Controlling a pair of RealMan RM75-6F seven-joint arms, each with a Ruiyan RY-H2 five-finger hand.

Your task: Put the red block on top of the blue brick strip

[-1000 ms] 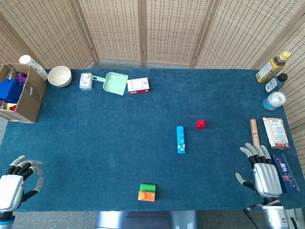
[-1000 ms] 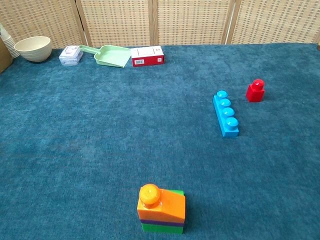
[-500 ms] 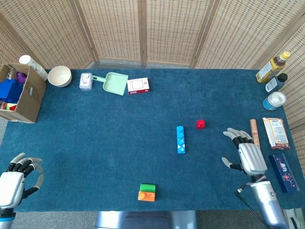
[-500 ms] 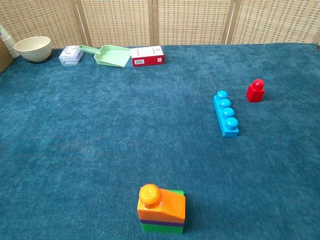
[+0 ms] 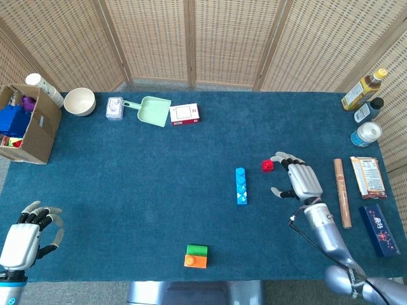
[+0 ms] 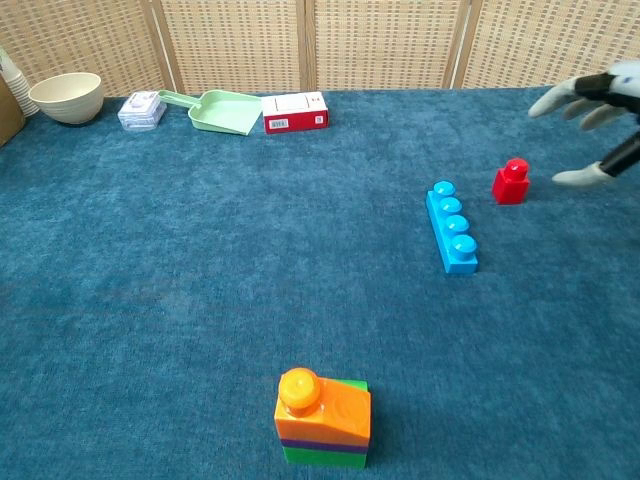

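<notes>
A small red block (image 5: 267,165) (image 6: 511,182) stands on the blue cloth just right of a blue brick strip (image 5: 241,185) (image 6: 452,227), which lies flat with its studs up. My right hand (image 5: 300,179) (image 6: 596,115) hovers just right of the red block, fingers spread toward it and nothing held. My left hand (image 5: 24,241) stays at the near left corner of the table, fingers loosely apart and empty; the chest view does not show it.
An orange, purple and green brick stack (image 5: 196,256) (image 6: 323,420) sits near the front edge. A bowl (image 5: 79,101), clear box (image 5: 114,108), green scoop (image 5: 153,110) and red-white box (image 5: 185,114) line the back. A cardboard box (image 5: 28,124) is far left; bottles (image 5: 363,90) and packets (image 5: 368,176) are far right.
My right hand has travelled from the near right corner forward and left, ending close beside the red block. The left hand has barely shifted. The blocks have not moved.
</notes>
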